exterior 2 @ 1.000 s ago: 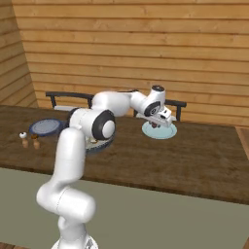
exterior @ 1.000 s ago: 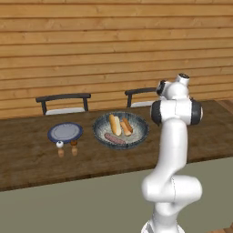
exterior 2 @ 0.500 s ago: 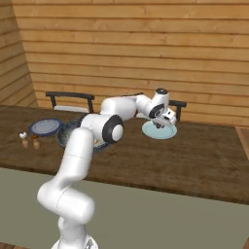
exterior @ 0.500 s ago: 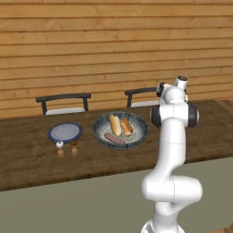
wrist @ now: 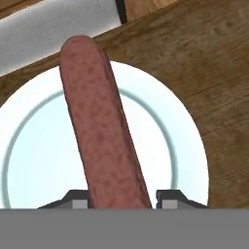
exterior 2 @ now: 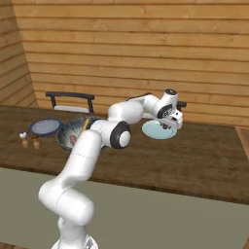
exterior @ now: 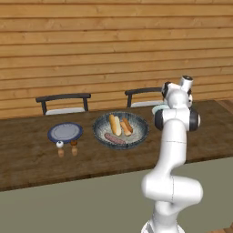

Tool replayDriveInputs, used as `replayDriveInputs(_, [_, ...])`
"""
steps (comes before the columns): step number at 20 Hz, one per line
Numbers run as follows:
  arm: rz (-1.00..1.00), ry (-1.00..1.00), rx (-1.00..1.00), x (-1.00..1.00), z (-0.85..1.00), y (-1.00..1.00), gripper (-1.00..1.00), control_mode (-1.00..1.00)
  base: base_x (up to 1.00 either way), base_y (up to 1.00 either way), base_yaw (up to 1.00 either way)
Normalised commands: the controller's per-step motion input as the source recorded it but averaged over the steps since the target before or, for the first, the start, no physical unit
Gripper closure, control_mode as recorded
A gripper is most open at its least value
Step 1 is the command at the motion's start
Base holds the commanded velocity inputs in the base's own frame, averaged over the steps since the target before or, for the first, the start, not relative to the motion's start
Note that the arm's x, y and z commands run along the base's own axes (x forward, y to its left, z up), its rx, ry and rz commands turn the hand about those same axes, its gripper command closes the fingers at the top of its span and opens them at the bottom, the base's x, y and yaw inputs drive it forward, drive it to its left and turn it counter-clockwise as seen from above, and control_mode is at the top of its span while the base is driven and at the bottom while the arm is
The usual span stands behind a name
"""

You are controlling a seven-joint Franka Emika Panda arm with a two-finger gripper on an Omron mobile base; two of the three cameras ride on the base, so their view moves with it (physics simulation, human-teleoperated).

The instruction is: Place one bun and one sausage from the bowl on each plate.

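Swinging elbow rightward since a second ago, hovering over white plate [wrist: 160, 121] on bench [exterior 2: 194, 155]. Jaws clamping sausage [wrist: 104, 126], dangling it above plate. Bowl [exterior: 121, 129] sitting mid-bench, holding buns and another sausage; blue plate [exterior: 65, 132] lying left.

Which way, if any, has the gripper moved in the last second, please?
Yes, slightly: in the right base view the gripper, holding the sausage, has edged rightward over the unmoved plate.

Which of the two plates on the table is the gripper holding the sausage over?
The white plate with the pale ring, at the right end. The gripper holds the sausage above it. The other plate is blue-grey, left of the bowl.
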Motion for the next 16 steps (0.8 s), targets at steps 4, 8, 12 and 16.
replayDriveInputs(4, [0.00,0.03,0.00,0.08,-0.71,0.05,-1.00,-1.00,0.00,0.00,0.00])
replayDriveInputs(8, [0.00,-0.02,0.00,-0.18,0.17,0.01,-1.00,-1.00,0.00,0.00,0.00])
replayDriveInputs(12, [0.01,-0.05,0.00,-0.40,1.00,0.04,-1.00,-1.00,0.00,0.00,0.00])
replayDriveInputs(16, [0.06,0.01,0.00,-0.86,0.48,0.05,-1.00,-1.00,0.00,0.00,0.00])
